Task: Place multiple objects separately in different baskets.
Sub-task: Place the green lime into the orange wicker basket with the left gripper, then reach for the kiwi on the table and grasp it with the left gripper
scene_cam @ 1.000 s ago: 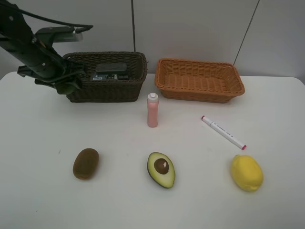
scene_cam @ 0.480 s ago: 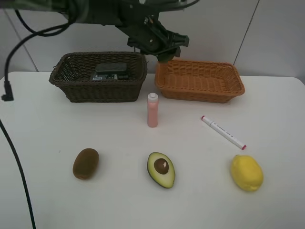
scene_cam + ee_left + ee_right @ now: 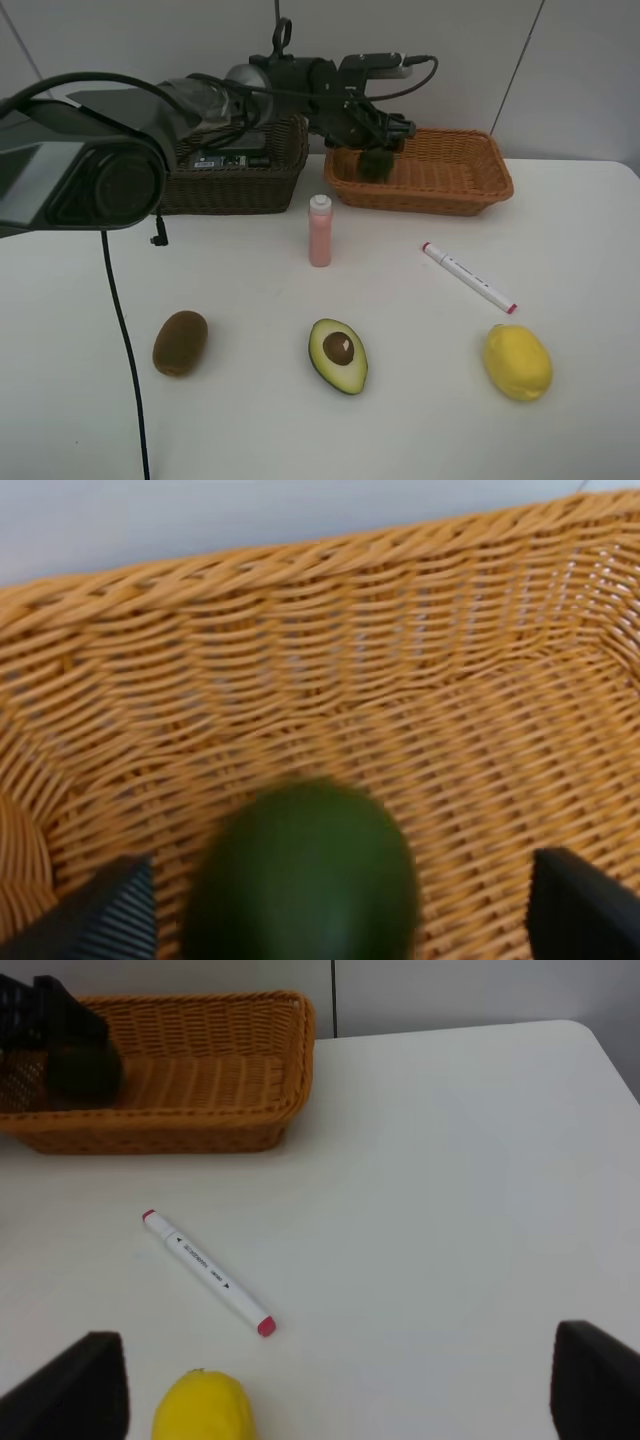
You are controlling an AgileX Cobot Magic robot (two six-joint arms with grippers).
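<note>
Exterior high view: swung from the dark brown basket (image 3: 230, 190) over to the orange-tan basket (image 3: 450, 195) within a second.
Spread the left gripper (image 3: 340, 905) wide, freeing the green lime (image 3: 300, 875), blurred just above the weave, probably dropping in; kept the right gripper (image 3: 335, 1385) spread and empty above the marker (image 3: 205, 1270) and lemon (image 3: 205, 1405). Worked on a plain white table (image 3: 580, 240) before pale panelled walls (image 3: 480, 60).

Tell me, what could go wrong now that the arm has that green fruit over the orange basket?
The lime looks blurred between the wide-open fingers of the left gripper, so it may be dropping. Landing near the end wall of the orange basket, it might bounce or roll, though probably not out. The arm stretches across the dark basket, with the upright pink bottle close in front; pulling back low could tip the bottle.
</note>
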